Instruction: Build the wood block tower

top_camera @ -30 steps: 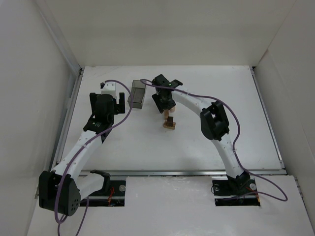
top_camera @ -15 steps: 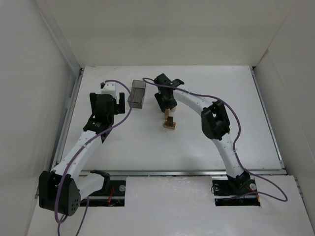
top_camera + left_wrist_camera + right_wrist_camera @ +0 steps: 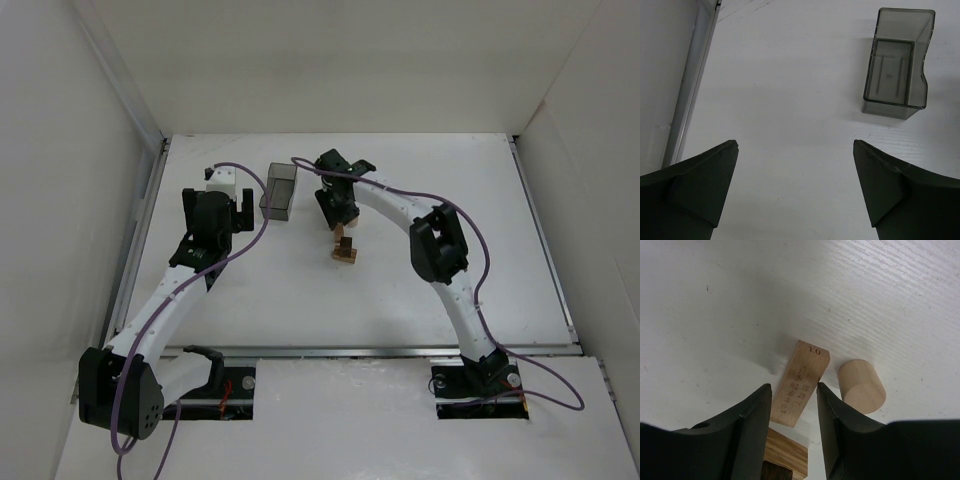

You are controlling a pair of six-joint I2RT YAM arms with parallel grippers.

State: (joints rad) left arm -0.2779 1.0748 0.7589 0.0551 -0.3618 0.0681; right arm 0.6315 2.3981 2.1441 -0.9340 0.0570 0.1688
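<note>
A flat light-tan wood block [image 3: 805, 370] with an engraved "10" lies on the white table. My right gripper [image 3: 793, 386] straddles it with narrow jaws. The right finger [image 3: 840, 420] touches the block's edge, while a thin gap shows at the left finger [image 3: 747, 425]. A short wooden cylinder [image 3: 862, 387] lies just right of the block. The wood block tower [image 3: 346, 253] stands just in front of the right gripper [image 3: 340, 222]; its dark top block over a light one [image 3: 787, 452] shows low in the wrist view. My left gripper [image 3: 795, 190] is wide open over bare table.
A dark translucent grey bin [image 3: 279, 190] sits left of the right gripper, and it looks empty in the left wrist view [image 3: 897, 62]. A metal rail [image 3: 690, 100] runs along the table's left edge. White walls enclose the table on three sides.
The right gripper's jaws have narrowed around the flat block, and the gripper has shifted slightly toward the far side. The left arm has not moved.
</note>
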